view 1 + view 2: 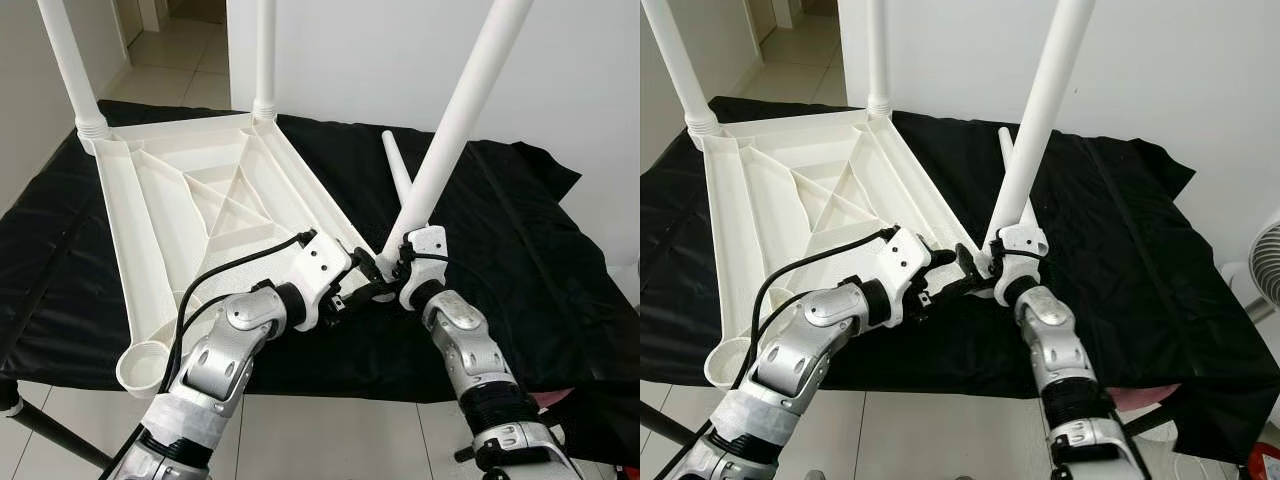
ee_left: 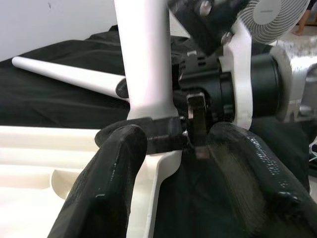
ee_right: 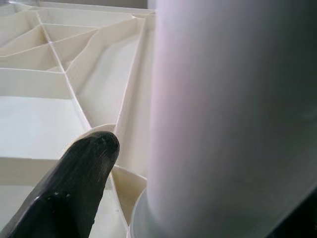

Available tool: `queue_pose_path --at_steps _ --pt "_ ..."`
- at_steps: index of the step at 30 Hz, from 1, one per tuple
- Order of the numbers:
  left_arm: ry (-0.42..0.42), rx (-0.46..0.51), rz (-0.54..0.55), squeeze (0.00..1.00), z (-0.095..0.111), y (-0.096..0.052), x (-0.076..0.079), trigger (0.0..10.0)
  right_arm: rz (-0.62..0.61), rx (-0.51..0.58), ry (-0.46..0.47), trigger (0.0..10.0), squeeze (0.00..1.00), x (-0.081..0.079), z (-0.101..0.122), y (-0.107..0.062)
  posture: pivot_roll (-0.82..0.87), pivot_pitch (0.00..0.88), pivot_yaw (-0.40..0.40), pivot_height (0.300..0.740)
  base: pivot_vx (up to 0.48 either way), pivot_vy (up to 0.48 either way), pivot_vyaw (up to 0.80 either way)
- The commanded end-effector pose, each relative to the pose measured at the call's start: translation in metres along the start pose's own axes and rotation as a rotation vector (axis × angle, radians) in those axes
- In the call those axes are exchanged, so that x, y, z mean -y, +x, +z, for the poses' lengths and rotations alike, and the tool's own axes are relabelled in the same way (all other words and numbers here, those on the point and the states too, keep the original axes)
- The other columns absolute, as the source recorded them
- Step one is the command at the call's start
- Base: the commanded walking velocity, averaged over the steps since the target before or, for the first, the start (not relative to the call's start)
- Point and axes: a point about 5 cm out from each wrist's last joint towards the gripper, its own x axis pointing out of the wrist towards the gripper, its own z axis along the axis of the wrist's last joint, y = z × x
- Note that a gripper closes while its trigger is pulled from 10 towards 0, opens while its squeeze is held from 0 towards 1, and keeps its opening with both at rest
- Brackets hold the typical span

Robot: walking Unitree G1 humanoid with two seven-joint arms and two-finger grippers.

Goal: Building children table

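Note:
The white table top (image 1: 200,200) lies upside down on a black cloth, with two legs (image 1: 70,60) (image 1: 265,50) standing in its far corners. A third white leg (image 1: 455,120) leans to the right, its base at the near right corner. My right gripper (image 1: 398,262) is open around that base; in the right wrist view the leg (image 3: 233,119) looms beside one black finger (image 3: 74,193). My left gripper (image 1: 365,285) is open just left of it, its fingers (image 2: 109,183) straddling the table's corner below the leg (image 2: 146,59).
A fourth leg (image 1: 397,165) lies loose on the black cloth (image 1: 520,250) behind the grippers. The near left corner has a round socket (image 1: 145,365). A white fan (image 1: 1265,260) stands at the right, and a white wall runs behind the cloth.

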Motion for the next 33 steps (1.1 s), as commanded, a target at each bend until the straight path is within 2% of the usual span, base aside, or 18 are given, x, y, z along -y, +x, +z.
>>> queue_pose_path --at_steps 1,4,11,12,13,14,15,16,32,33 --pt "0.012 -0.022 0.040 0.00 -0.003 -0.001 0.001 10.0 0.044 0.002 -0.014 10.0 0.00 0.004 0.001 0.000 0.05 0.000 -0.110 0.740 0.000 0.000 0.00" --pt "-0.004 -0.028 -0.018 0.00 -0.007 -0.008 0.008 10.0 0.068 0.011 -0.044 10.0 0.00 0.016 0.003 0.000 0.04 0.000 -0.109 0.740 0.000 0.000 0.00" --pt "-0.006 -0.035 -0.016 0.00 -0.011 -0.011 0.010 10.0 0.126 0.001 -0.062 10.0 0.00 0.020 0.002 0.000 0.05 0.000 -0.107 0.740 0.000 0.000 0.00" --pt "-0.005 -0.039 -0.016 0.00 -0.012 -0.011 0.010 10.0 0.140 -0.004 -0.067 8.9 0.00 0.020 0.001 0.001 0.05 0.000 -0.106 0.740 0.000 0.000 0.00" --pt "-0.004 -0.042 -0.017 0.00 -0.013 -0.011 0.010 10.0 0.152 -0.006 -0.069 8.9 0.00 0.021 0.001 0.001 0.05 0.000 -0.106 0.740 0.000 0.000 0.00" --pt "-0.007 -0.041 -0.016 0.00 -0.012 -0.011 0.011 10.0 0.165 -0.011 -0.073 3.8 0.00 0.021 0.000 0.002 0.05 0.000 -0.105 0.740 0.000 0.000 0.00" --pt "-0.010 -0.039 -0.015 0.00 -0.012 -0.011 0.011 10.0 0.177 -0.015 -0.076 3.8 0.00 0.022 -0.001 0.002 0.05 0.000 -0.105 0.740 0.000 0.000 0.00" --pt "-0.010 -0.039 -0.015 0.00 -0.012 -0.010 0.011 10.0 0.179 -0.022 -0.075 0.0 0.00 0.022 -0.002 0.002 0.05 0.000 -0.107 0.740 0.000 0.000 0.00" --pt "-0.007 -0.039 -0.003 0.00 -0.009 -0.007 0.011 10.0 0.200 -0.042 -0.019 0.0 0.00 0.019 -0.017 -0.002 0.05 0.000 -0.104 0.740 0.000 0.000 0.00" --pt "-0.006 -0.040 -0.003 0.00 -0.009 -0.006 0.011 10.0 0.159 -0.042 -0.007 3.2 0.00 0.021 -0.018 -0.003 0.04 0.000 -0.106 0.740 0.000 0.000 0.00"
